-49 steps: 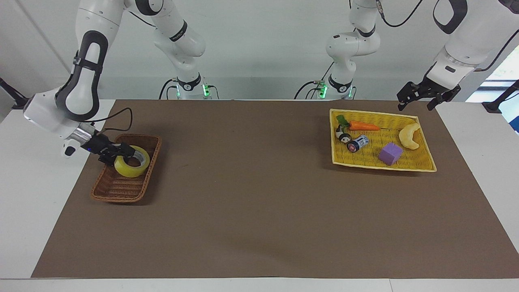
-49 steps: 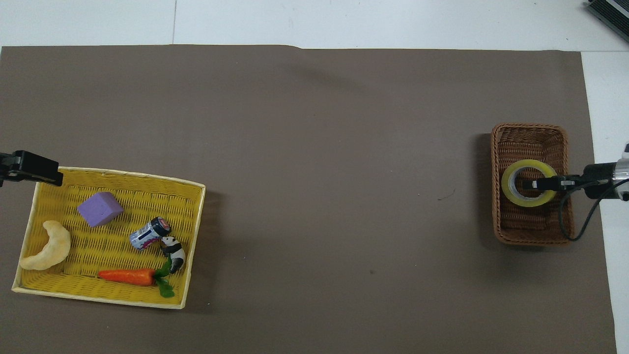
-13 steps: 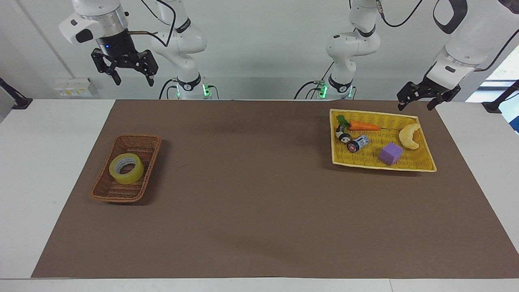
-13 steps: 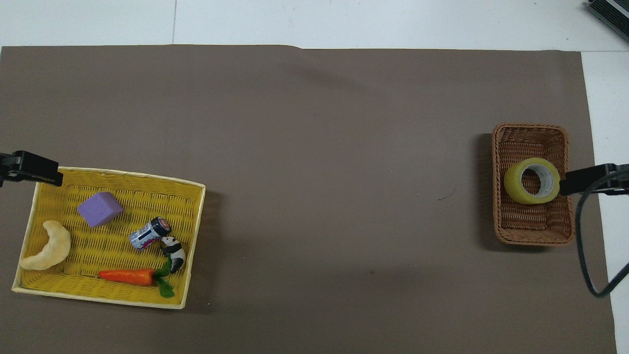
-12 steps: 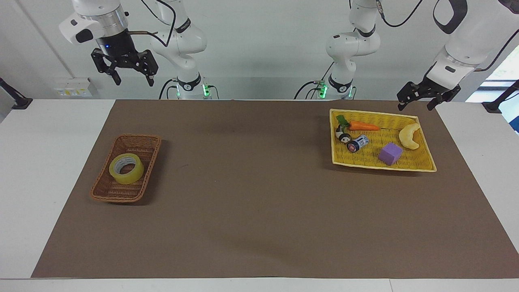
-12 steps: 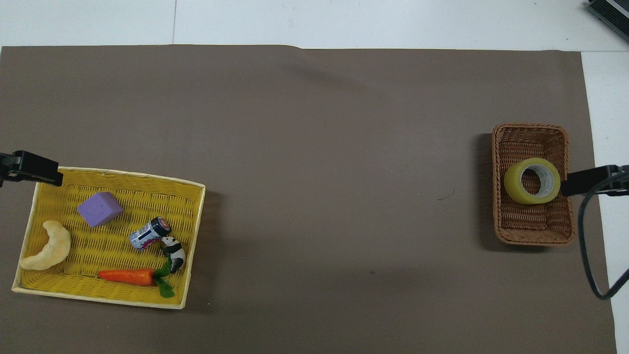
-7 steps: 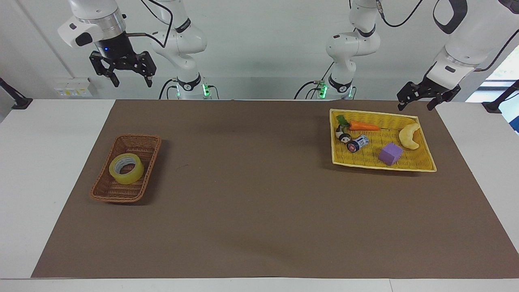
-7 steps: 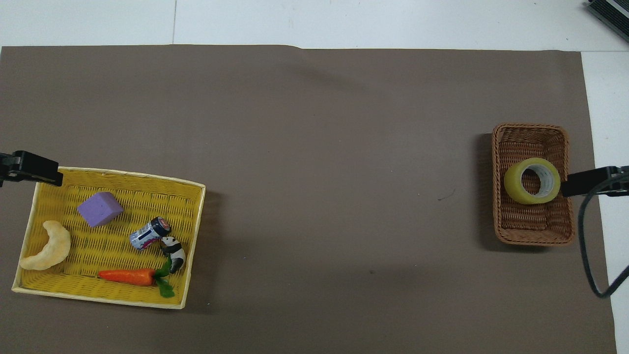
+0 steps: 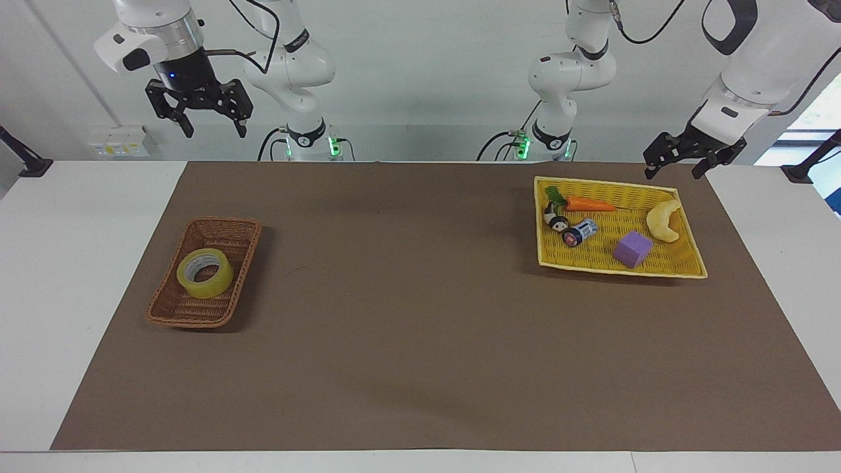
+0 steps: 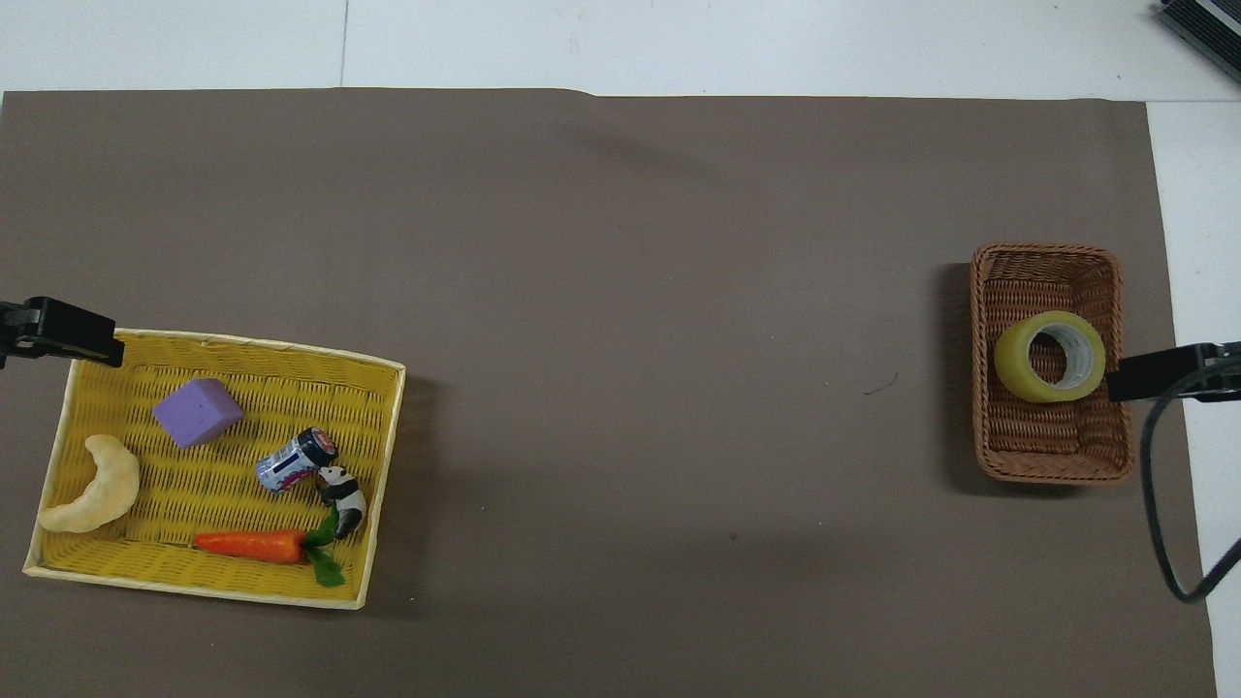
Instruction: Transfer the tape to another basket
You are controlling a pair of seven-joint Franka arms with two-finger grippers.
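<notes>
Yellow tray (image 9: pixel 683 266) with carrot (image 9: pixel 588 204), purple block (image 9: pixel 633 248), crescent toy (image 9: pixel 663 220).

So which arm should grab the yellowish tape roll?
Right, probably: the right claw hangs open at the table end with the brown wicker basket and yellowish tape roll; the left claw waits by the yellow woven tray.

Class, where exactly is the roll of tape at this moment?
The tape lies inside the brown wicker basket at the right arm's end of the table, touched by neither gripper.
</notes>
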